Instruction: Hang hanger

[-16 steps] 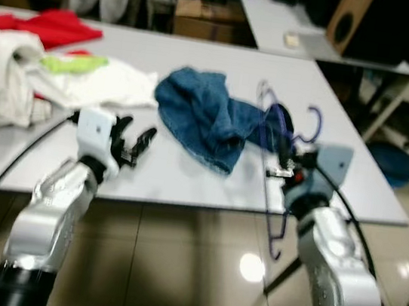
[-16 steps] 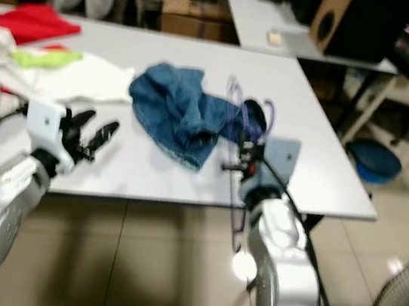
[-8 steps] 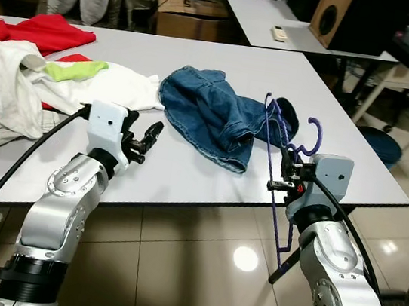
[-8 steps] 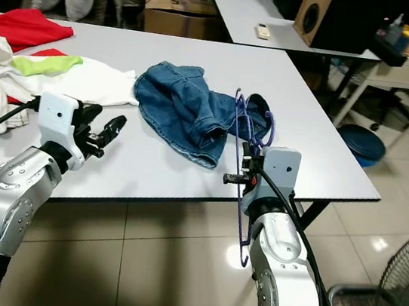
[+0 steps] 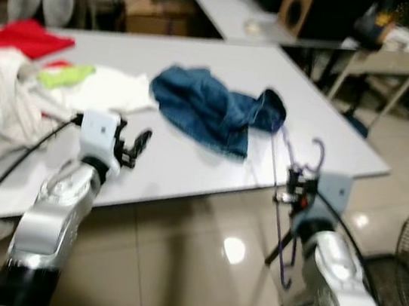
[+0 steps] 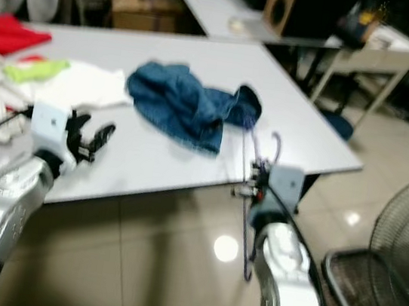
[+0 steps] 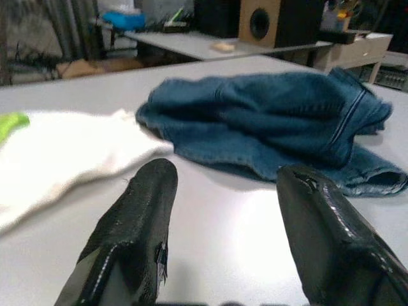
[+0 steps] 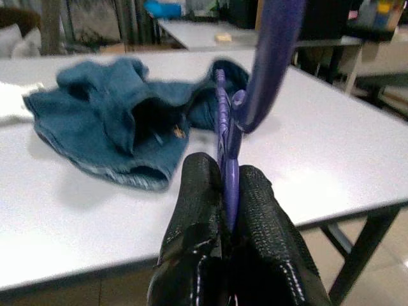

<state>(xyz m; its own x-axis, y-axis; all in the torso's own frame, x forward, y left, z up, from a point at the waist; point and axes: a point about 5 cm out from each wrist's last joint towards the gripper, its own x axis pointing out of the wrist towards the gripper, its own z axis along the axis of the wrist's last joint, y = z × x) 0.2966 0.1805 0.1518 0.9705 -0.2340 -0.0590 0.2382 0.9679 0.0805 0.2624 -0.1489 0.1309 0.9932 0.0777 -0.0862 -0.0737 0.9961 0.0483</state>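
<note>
- Lower right of the frame: right gripper (image 8: 224, 191) clamped on the purple hanger (image 5: 280, 202), off the surface (image 5: 188, 162) edge.
- Left of centre: left gripper (image 7: 223, 210), fingers apart, over the surface.
- Beyond, upper centre: blue jeans (image 5: 210, 112); white clothes (image 5: 15, 92) at far left.

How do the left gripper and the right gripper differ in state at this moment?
The left gripper is open and holds nothing; the right gripper is shut on the purple hanger. The left gripper hovers over the white table, near the jeans; the right gripper is off the table's edge, above the floor. Both have two black fingers.
</note>
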